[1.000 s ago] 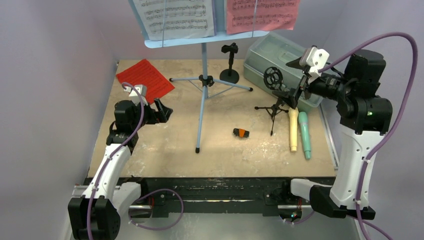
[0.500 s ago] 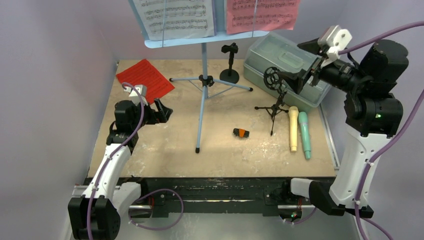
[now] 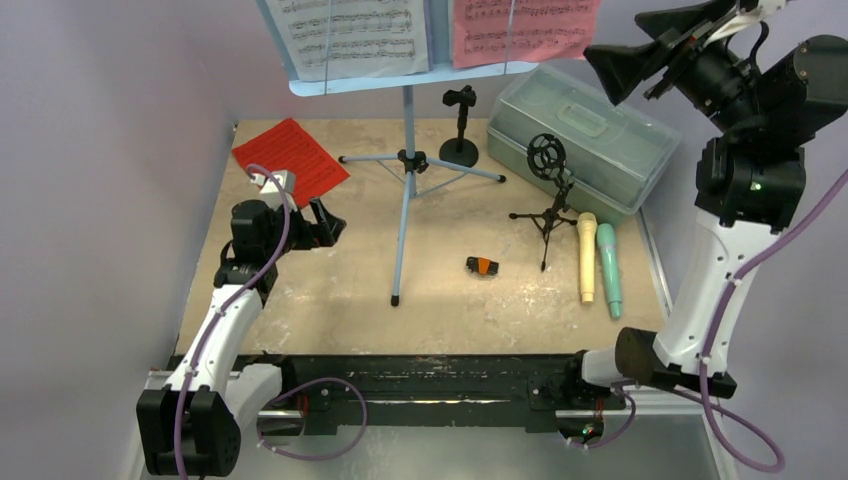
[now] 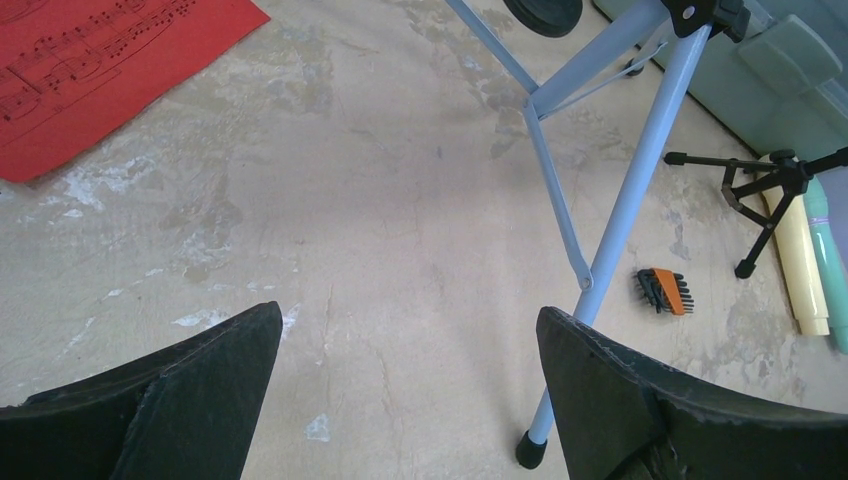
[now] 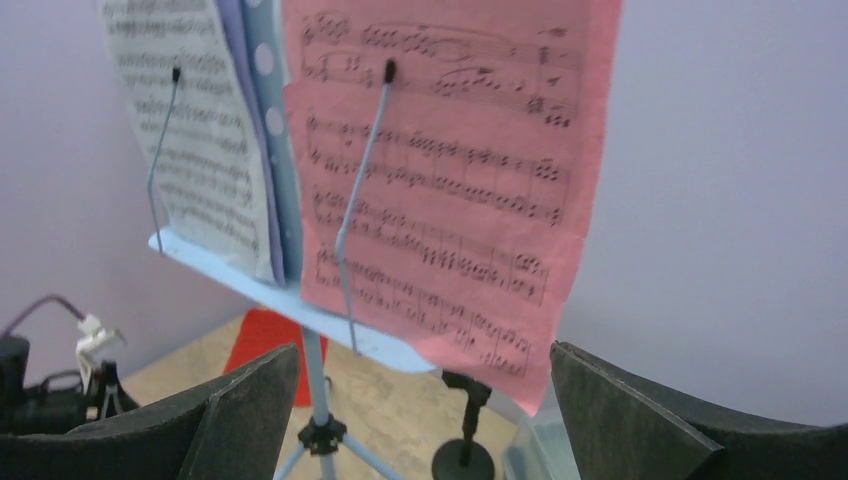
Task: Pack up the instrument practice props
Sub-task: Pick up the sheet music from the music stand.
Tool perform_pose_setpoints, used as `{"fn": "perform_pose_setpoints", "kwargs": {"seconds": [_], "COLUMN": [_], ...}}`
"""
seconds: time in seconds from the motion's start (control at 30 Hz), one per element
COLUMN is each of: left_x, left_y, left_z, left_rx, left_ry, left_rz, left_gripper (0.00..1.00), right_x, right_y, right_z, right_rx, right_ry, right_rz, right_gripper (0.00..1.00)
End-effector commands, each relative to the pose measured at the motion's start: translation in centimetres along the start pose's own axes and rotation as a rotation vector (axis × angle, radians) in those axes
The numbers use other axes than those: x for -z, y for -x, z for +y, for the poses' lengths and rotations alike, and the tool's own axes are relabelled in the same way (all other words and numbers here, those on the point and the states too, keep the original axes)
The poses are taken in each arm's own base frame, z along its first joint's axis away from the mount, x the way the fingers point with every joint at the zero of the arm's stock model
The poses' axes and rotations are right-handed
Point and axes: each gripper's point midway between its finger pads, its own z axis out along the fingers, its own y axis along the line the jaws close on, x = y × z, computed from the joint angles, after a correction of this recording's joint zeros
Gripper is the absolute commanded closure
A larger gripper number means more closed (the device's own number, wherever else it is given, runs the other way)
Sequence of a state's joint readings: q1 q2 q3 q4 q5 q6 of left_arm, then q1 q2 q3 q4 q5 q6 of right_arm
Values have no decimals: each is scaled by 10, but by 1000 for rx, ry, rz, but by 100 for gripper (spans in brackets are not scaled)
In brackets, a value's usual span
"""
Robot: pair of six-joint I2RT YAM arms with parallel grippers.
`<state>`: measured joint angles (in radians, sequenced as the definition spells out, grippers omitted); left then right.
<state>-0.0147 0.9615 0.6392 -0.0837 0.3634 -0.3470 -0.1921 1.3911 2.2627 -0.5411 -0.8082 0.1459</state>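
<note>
Packing is judged not yet begun: every visible prop stands or lies outside the plastic case (image 3: 585, 130), which sits at the far right of the counter (image 3: 330, 290) with its lid apparently shut. The sheet-music rack (image 3: 408, 150) stands upright on its tripod legs at the far centre. It carries the white page (image 3: 350, 35) on the left and the pink page (image 3: 525, 30) on the right, each behind a wire retainer. A red page (image 3: 292, 158) lies flat at the far left. The round-base mic holder (image 3: 460, 125) stands just right of the rack's pole. The tripod mic holder (image 3: 547, 200) stands beside the near side of the case. The cream microphone (image 3: 587, 255) and teal microphone (image 3: 609, 270) lie side by side at the right. The left hand (image 3: 322, 222) hovers low over the left of the counter, fingers spread and empty. The right hand (image 3: 650, 45) sits high, level with the pink page, fingers spread and empty. Work remaining, as judged: remove the pages, take down the rack, stow all props.
</note>
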Motion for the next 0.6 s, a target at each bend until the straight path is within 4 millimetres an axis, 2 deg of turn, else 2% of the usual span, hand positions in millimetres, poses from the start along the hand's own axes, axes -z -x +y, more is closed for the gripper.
{"fn": "perform_pose_setpoints", "kwargs": {"seconds": [0.0,0.17,0.27,0.57], "left_x": [0,0,-1,-3], "left_y": [8,7,7,6], "left_z": [-3,-2,-1,0], "left_rx": [-35,-36,-35,-31], "left_ry": [-12,-5,-6,-3], "left_rz": [-20,-18,-15,-10], "left_gripper": [1,1,1,1], "right_x": [-23,-29,-32,-40], "right_y": [20,15,7,-4], "right_z": [-28,-45,-48,-53], "right_rx": [-174,-347,-423,-476], "right_ry": [12,115,178,233], "right_rz": [-119,-145,-145,-150], "right_gripper": [1,1,1,1]}}
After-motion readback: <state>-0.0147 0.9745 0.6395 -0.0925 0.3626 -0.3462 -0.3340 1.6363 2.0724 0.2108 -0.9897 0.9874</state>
